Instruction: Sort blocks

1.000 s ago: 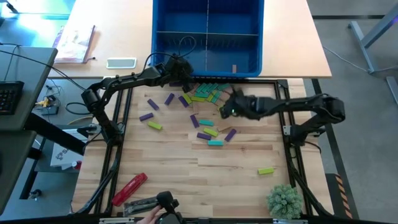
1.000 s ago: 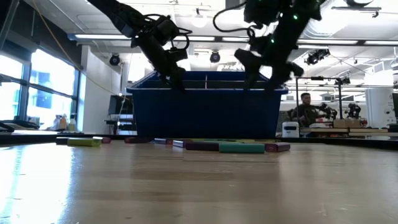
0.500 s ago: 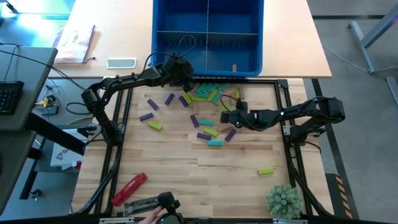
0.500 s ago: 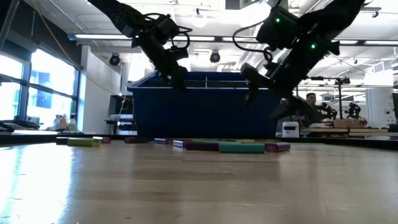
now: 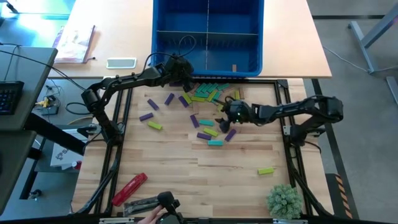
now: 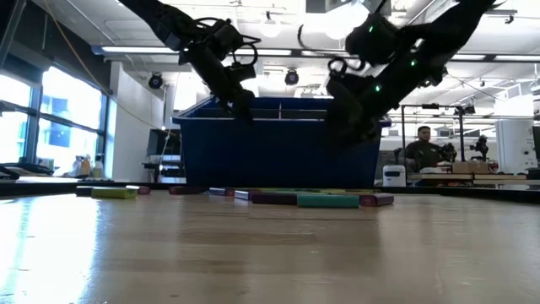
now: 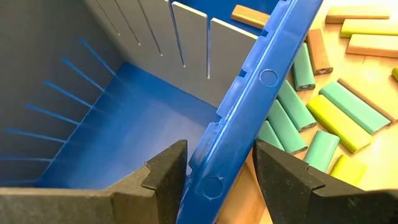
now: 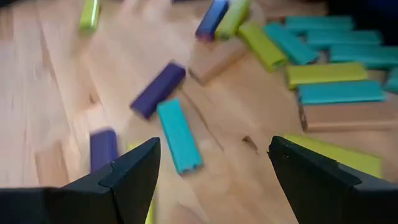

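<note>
At the far edge of the wooden tabletop (image 5: 236, 171), the left end effector (image 5: 179, 67) sits at the near wall of the blue divided bin (image 5: 208, 31) — its wrist view shows the two dark fingers (image 7: 163, 176) spread apart, one on each side of the bin's rim (image 7: 249, 112), with neither pad visibly pressing the plastic. Through that same view a tan block (image 7: 251, 16) lies inside the bin beyond the white dividers, and teal and lime blocks (image 7: 329, 112) lie on the wood just outside the wall.

The right end effector (image 5: 227, 116) hangs low over the middle of the scatter, open and holding nothing; between its fingers the wrist view shows a teal block (image 8: 179, 135) lying flat, with a purple block (image 8: 158, 89) just beside its far end — the two may touch, though that is unclear.

The main cluster of blocks (image 5: 205, 92), mostly teal, lime and tan, lies just in front of the bin. Loose purple blocks (image 5: 169, 98) lie spread toward the left arm's side, and a single lime block (image 5: 265, 170) lies well apart, near a small green plant (image 5: 284, 200). A red cylindrical tool (image 5: 129, 188) rests at the near left corner.
</note>
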